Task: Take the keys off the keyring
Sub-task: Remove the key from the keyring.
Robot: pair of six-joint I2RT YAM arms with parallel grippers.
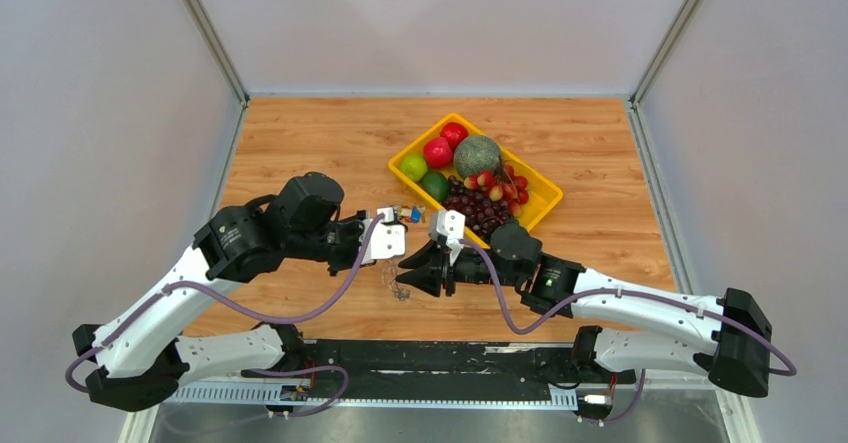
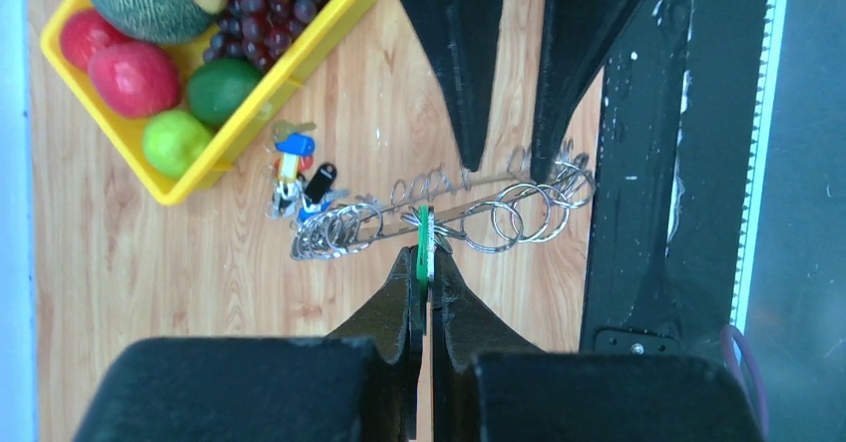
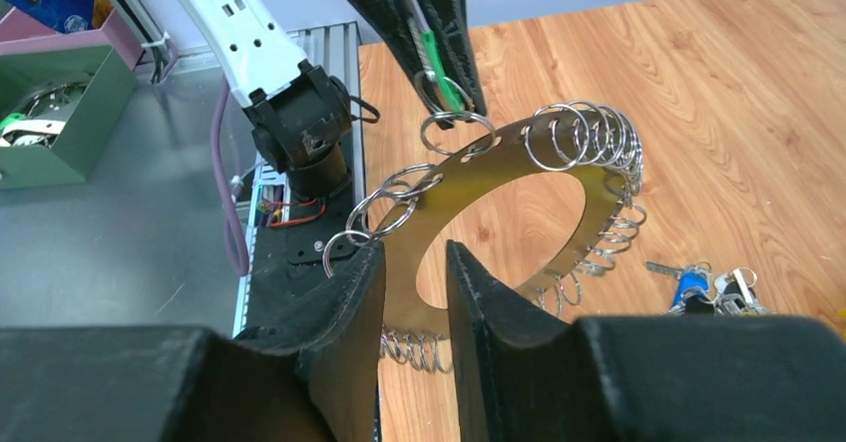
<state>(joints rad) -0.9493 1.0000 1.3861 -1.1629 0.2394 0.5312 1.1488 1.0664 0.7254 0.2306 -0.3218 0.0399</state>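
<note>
The keyring [image 3: 519,163] is a large flat metal ring, lifted and tilted above the wooden table. Small silver loops are hung all round its rim [image 2: 519,213]. A small green tag [image 2: 423,242] hangs from one loop. My left gripper [image 2: 424,262] is shut on that tag, and its fingers [image 3: 439,33] reach in from above in the right wrist view. My right gripper [image 3: 414,252] is part open across the ring's band, one finger outside the rim and one inside the hole. From above, both grippers meet at the ring [image 1: 398,285].
A yellow tray [image 1: 548,203] behind the grippers holds a melon [image 1: 477,155], grapes, red fruit and green fruit. A small bunch of coloured keys [image 1: 408,213] lies on the table beside the tray's near corner. The table's near edge and arm bases are close in front of the ring.
</note>
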